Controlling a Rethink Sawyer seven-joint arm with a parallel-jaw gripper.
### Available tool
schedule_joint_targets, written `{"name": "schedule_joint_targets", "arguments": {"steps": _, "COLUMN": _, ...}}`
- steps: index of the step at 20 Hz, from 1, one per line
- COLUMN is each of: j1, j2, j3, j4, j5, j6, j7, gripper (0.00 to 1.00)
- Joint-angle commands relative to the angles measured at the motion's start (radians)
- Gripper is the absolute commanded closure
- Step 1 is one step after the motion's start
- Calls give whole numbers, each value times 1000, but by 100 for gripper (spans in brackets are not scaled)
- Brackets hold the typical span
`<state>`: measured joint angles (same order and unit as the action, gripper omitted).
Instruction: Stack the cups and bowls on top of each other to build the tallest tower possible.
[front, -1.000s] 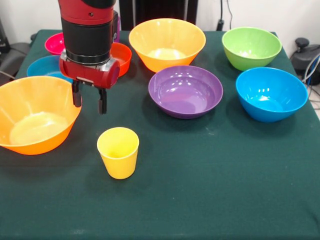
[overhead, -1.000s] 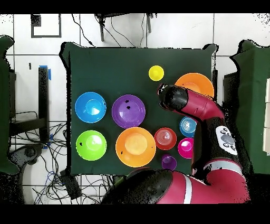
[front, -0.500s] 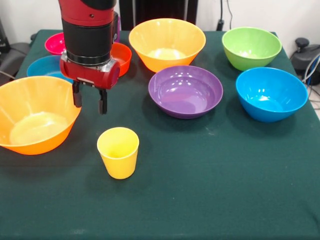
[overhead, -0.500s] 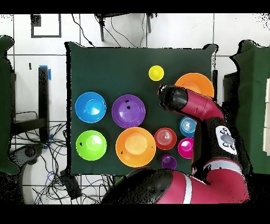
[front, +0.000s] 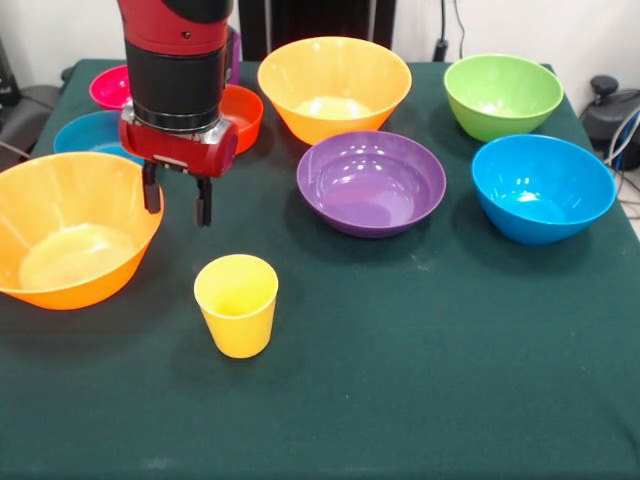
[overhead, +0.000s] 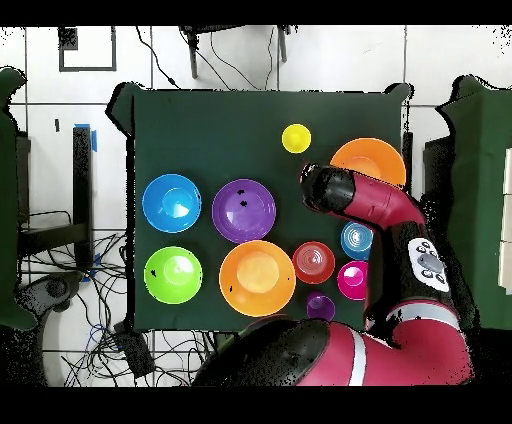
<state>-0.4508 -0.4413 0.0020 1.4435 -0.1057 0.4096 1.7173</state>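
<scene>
The yellow cup (front: 237, 305) stands upright and alone on the green cloth; it also shows in the overhead view (overhead: 296, 138). My gripper (front: 177, 198) hangs open and empty just behind it, above the cloth and beside the rim of a large orange bowl (front: 70, 232). The second large orange bowl (front: 333, 85) stands at the back. The wide purple bowl (front: 371, 182), green bowl (front: 503, 95) and blue bowl (front: 543, 187) stand to the right. The small pink (front: 108, 87), red-orange (front: 243, 113) and blue (front: 88, 135) bowls lie behind my arm. The purple cup (overhead: 320, 306) shows in the overhead view. Nothing is stacked.
The table (front: 430, 350) is covered with dark green cloth. My arm (overhead: 385, 215) reaches over the small bowls. Cables and chairs lie on the floor around the table.
</scene>
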Motion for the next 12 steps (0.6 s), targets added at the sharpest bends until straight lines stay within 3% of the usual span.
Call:
{"name": "schedule_joint_targets", "arguments": {"steps": 1, "j1": -12, "j2": 66, "j3": 97, "j4": -44, "j5": -95, "j6": 42, "j7": -86, "gripper": 0}}
{"name": "schedule_joint_targets", "arguments": {"steps": 12, "j1": -44, "j2": 85, "j3": 135, "j4": -49, "j5": -119, "j6": 22, "j7": -84, "gripper": 0}}
